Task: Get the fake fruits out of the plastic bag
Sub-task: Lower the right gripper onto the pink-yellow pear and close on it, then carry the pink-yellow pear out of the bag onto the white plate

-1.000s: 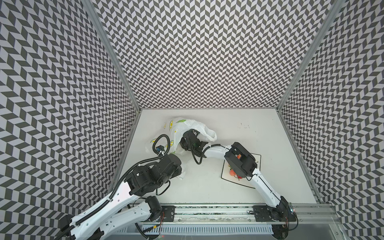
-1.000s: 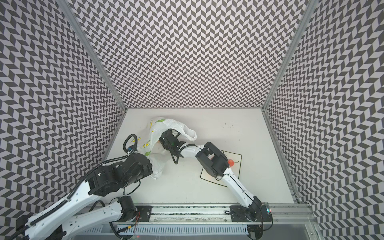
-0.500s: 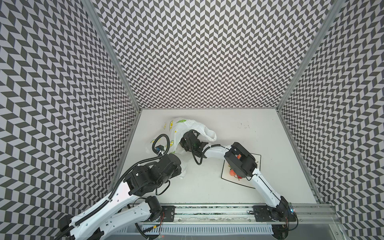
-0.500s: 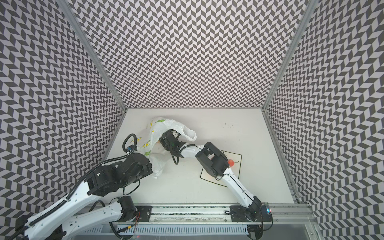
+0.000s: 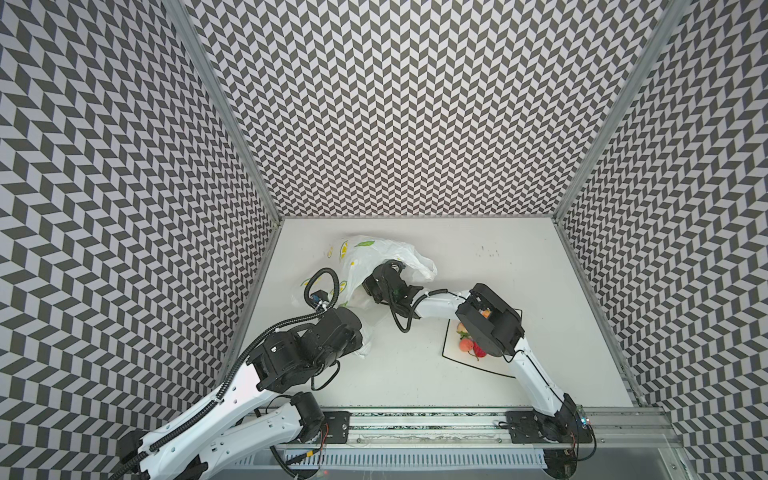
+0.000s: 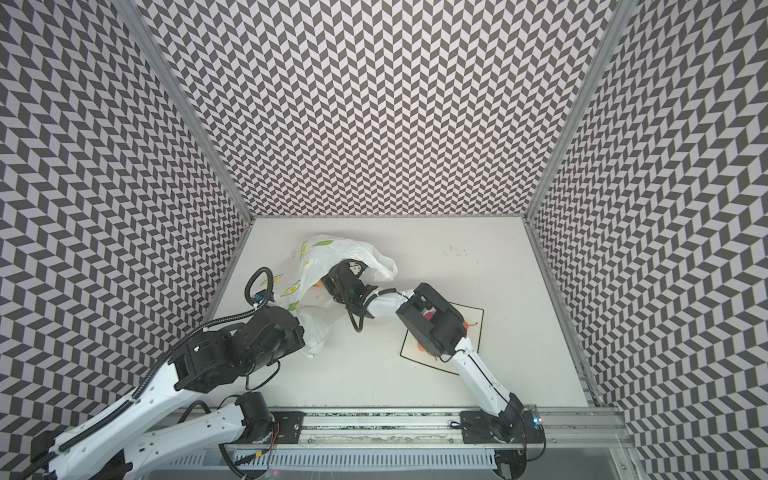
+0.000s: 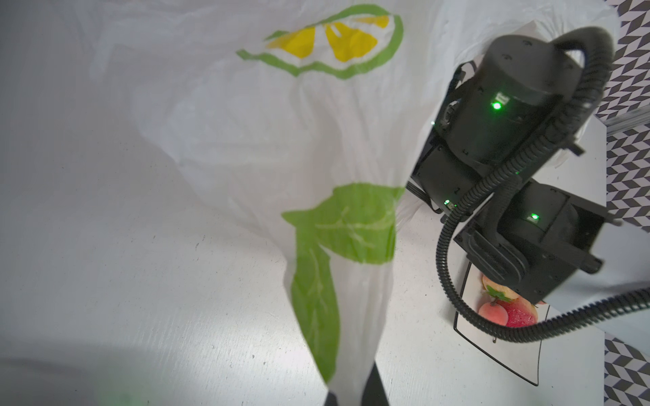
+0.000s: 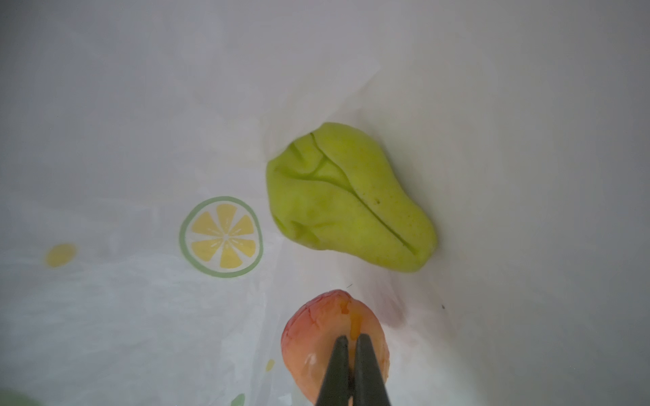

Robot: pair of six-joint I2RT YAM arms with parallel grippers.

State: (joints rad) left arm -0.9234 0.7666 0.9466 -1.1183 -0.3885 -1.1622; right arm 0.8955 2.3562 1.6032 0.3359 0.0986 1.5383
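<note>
**Red fruit gripped inside the bag**
The right jaws had just been brought together on the stem of the red fruit (image 8: pixel 309 334), deep in the bag (image 5: pixel 365 253), at 10 o'clock from the plate (image 5: pixel 453 353). The bag's twisted edge was clamped in the left jaws. The green fruit (image 8: pixel 348 197) lay inside the bag beside it, so a lift-out was judged to be due.

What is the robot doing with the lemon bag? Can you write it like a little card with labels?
bag: plastic bag, white with lemon prints, crumpled
left fingers: shut on a bunched bit of the bag
right fingers: inside the bag, shut on the orange-red fruit, seemingly at its stem
also in bag: green fruit, lying apart from the orange-red one
plate: holds a strawberry and a peach-coloured fruit
</note>
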